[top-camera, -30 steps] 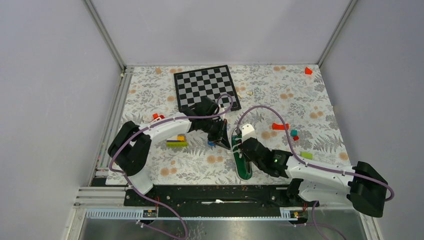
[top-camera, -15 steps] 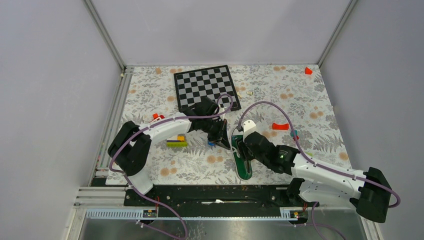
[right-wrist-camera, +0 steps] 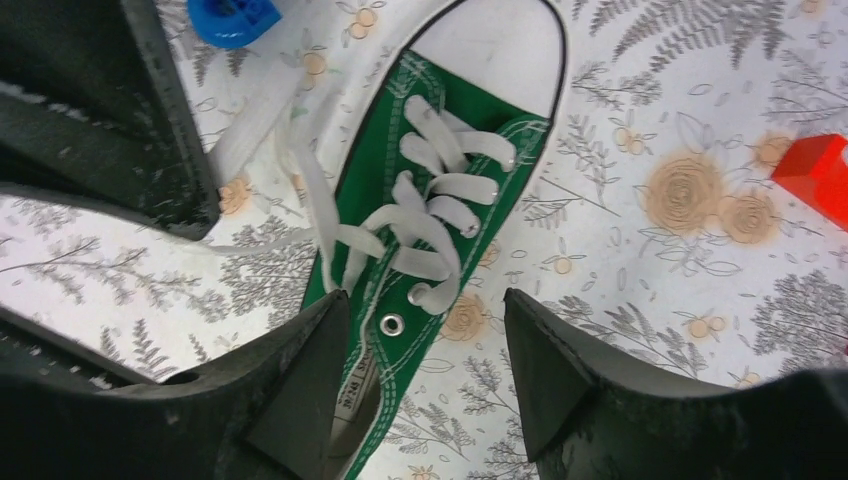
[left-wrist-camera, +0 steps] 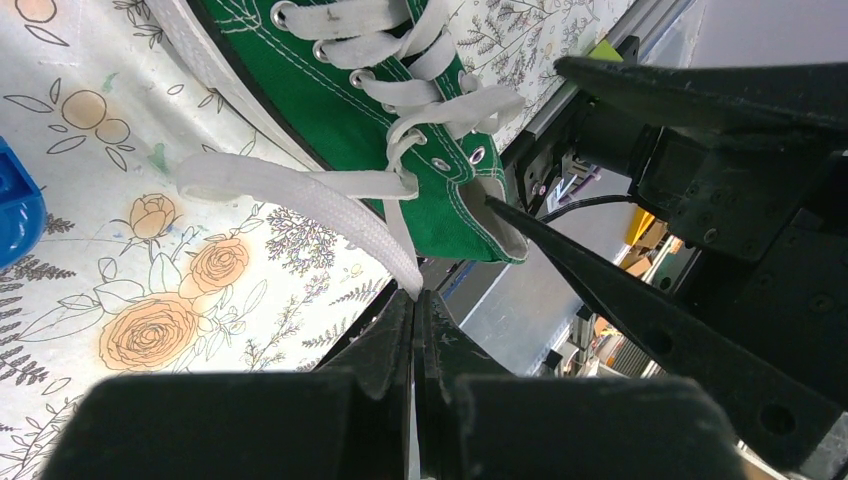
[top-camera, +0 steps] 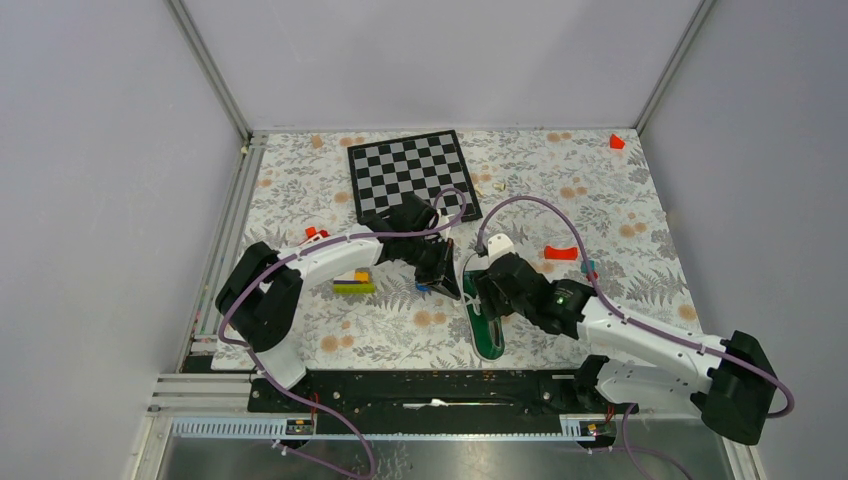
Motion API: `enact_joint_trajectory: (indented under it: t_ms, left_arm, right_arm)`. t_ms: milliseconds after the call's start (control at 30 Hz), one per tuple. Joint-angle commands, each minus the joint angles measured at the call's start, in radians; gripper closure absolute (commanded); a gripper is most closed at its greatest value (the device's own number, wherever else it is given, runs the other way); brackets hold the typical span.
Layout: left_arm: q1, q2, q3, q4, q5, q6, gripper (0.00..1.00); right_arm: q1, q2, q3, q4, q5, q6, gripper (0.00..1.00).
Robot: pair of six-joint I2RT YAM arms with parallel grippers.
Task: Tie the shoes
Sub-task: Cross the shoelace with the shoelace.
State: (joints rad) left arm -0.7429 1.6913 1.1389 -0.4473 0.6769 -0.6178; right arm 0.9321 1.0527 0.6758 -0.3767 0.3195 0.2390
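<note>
The green sneaker [top-camera: 488, 333] lies on the floral table mat, its white toe cap [top-camera: 498, 243] pointing away from the arms. Its white laces [right-wrist-camera: 435, 205] are loose. My left gripper [left-wrist-camera: 417, 295] is shut on the end of one white lace [left-wrist-camera: 392, 240], which runs from the top eyelets to the fingertips. It sits just left of the shoe in the top view [top-camera: 448, 282]. My right gripper [right-wrist-camera: 425, 300] is open and hovers over the shoe's upper eyelets and tongue, with one finger [right-wrist-camera: 300, 380] on each side. It holds nothing.
A chessboard [top-camera: 412, 175] lies at the back. A blue block [right-wrist-camera: 232, 15] sits by the shoe's toe, near the left gripper. A yellow, green and purple block stack [top-camera: 353, 282] is to the left. Red blocks [top-camera: 561, 253] and a teal one [top-camera: 588, 266] lie to the right.
My right arm has opened its gripper wider over the shoe's laces. The left arm and the held lace have stayed put.
</note>
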Motion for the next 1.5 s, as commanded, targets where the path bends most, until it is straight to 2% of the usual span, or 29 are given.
enact_joint_trajectory:
  t_ms: [0,167,367,500,667,867,1033,1267,1467]
  left_arm:
    - [0.003,0.008,0.013,0.025,0.003,0.024,1.00]
    - [0.005,0.013,0.016,0.028,0.002,0.024,1.00]
    - [0.007,0.012,0.015,0.028,-0.001,0.024,1.00]
    - [0.008,0.010,0.013,0.026,0.000,0.025,1.00]
    - [0.009,0.004,0.008,0.025,-0.002,0.026,1.00]
    - [0.009,0.000,0.000,0.027,-0.002,0.027,1.00]
    - [0.010,-0.004,-0.010,0.034,0.000,0.025,1.00]
    - [0.013,-0.001,-0.006,0.035,0.001,0.026,1.00]
    - [0.013,-0.005,-0.006,0.038,0.002,0.023,1.00]
  right_arm:
    - [-0.007,-0.034,0.036,0.017,-0.098,-0.018,0.37]
    - [-0.005,-0.037,0.019,0.088,-0.188,0.015,0.43]
    - [-0.006,0.045,0.028,0.144,-0.244,0.015,0.46]
    - [-0.006,0.110,0.034,0.173,-0.226,0.007,0.48]
    - [-0.006,0.161,0.037,0.196,-0.197,0.005,0.58]
    - [-0.006,0.205,0.034,0.215,-0.172,0.010,0.73]
    - [-0.005,0.157,0.051,0.170,-0.140,0.006,1.00]
    - [-0.007,0.002,0.026,0.075,-0.057,0.003,1.00]
    - [-0.007,0.016,0.006,0.057,-0.034,-0.009,1.00]
